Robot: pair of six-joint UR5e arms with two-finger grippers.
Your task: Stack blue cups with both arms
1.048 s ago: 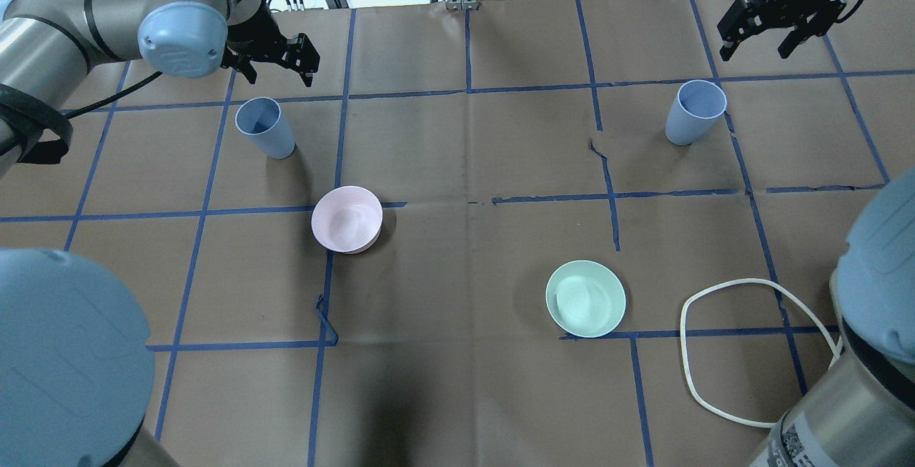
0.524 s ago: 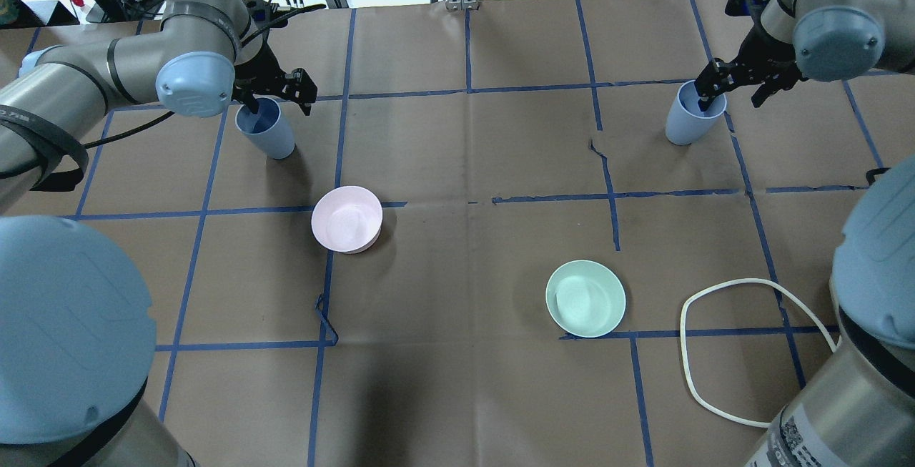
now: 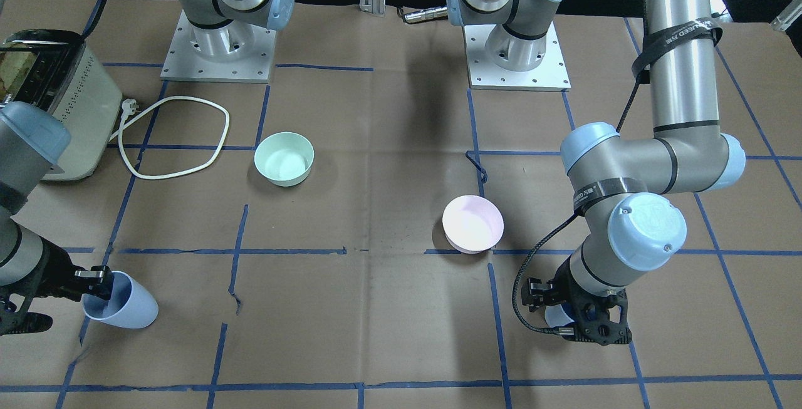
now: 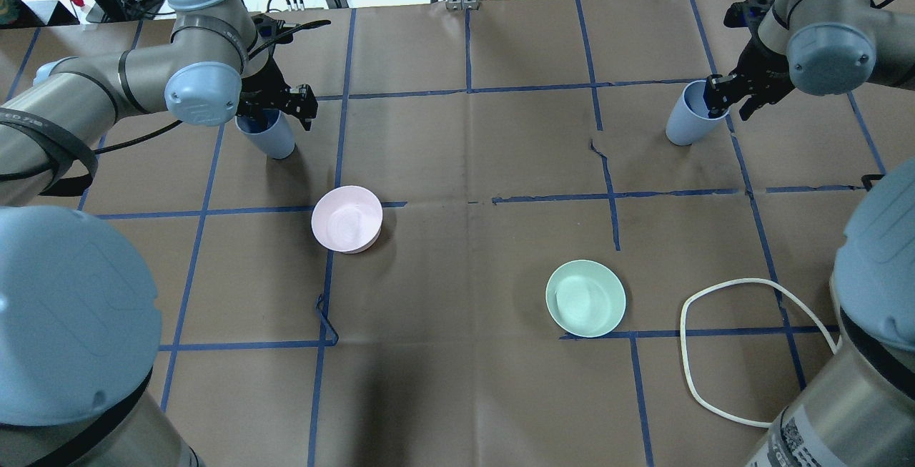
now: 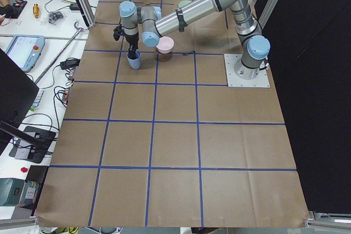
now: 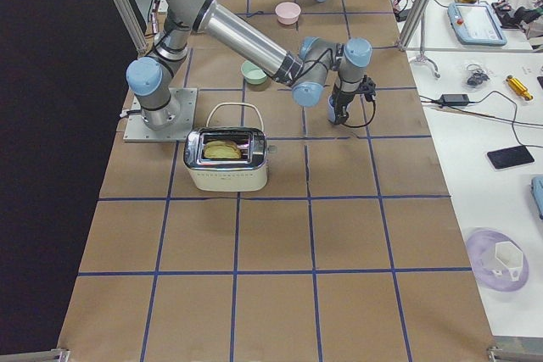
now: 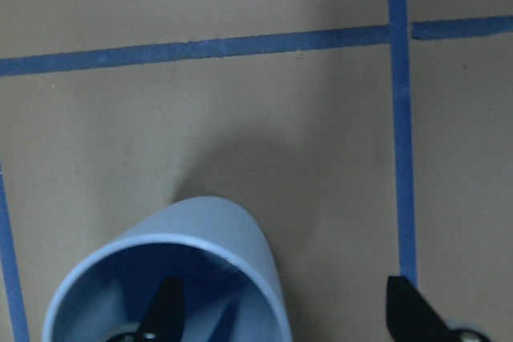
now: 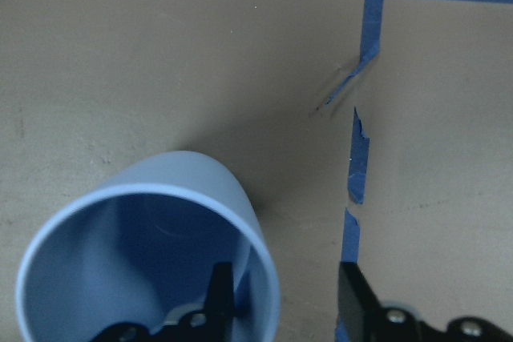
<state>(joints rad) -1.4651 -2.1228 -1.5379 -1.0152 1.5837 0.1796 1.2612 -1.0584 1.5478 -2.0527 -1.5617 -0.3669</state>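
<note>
Overhead first. Nothing is stacked yet: the two blue cups stand upright and well apart. The left cup (image 4: 270, 136) sits near the pink bowl (image 4: 347, 219), on its far side, while the right cup (image 4: 686, 122) stands far off to the pink bowl's right. The left gripper (image 4: 277, 109) is down at its cup's rim, and the right gripper (image 4: 728, 99) is at the other's. A green bowl (image 4: 585, 298) and a looped white cord (image 4: 686, 352) lie right of the pink bowl, nearer the robot.

Front-facing view: the left arm's wrist hides most of the left cup, and the pink bowl sits off the straight line between the cups, so it looks unlikely to block a lifted carry.

Left wrist view: one finger is inside the cup and the other outside its wall, so the jaws are spread with no pinch yet. Right wrist view — same story, jaws apart and straddling the rim.

Right side view: a toaster (image 6: 227, 157) sits far from the pink bowl, by the right arm's base.

By my reading, everything remains: clamp, lift, bring the cups together, nest one.
</note>
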